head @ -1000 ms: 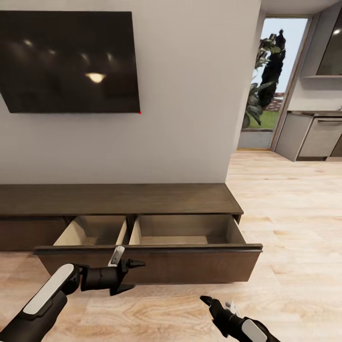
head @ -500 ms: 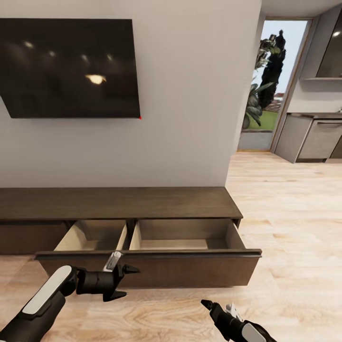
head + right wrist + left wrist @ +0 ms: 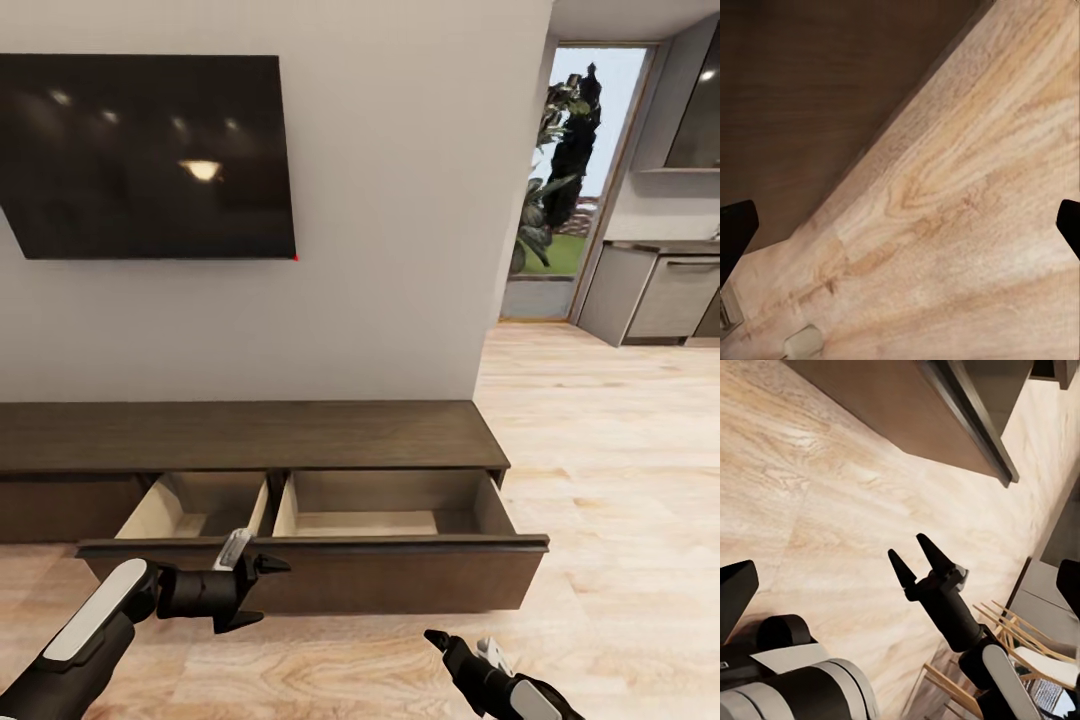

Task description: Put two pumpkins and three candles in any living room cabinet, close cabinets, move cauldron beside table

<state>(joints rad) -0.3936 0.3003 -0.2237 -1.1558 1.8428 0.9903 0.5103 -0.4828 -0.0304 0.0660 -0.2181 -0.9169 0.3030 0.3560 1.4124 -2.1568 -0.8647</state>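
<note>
A big pale wall [image 3: 400, 200] stands in front, with a wide black TV [image 3: 150, 155] hanging on it. The floor [image 3: 620, 450] is light wood and runs off to the right, toward a tall window [image 3: 575, 170] with green plants outside and some grey kitchen units [image 3: 665, 290].

Against the wall sits the cabinet [image 3: 250, 435], long, low and dark brown, with a flat top. Its wide drawer [image 3: 320, 570] is pulled out toward the room. Inside there are two pale wooden boxes side by side with a wall between them, and the bottoms that show are bare.

The left arm reaches in from the lower left. Its end effector [image 3: 262, 590] hangs just in front of the drawer's dark front panel, near the left end, with its two black fingers spread apart and nothing between them. I cannot tell if it touches the panel.

The right end effector [image 3: 437, 638] is low over the floor, in front of the drawer and apart from it. From the left wrist view [image 3: 912, 556] its two pointed fingers stand a little apart, holding nothing.
</note>
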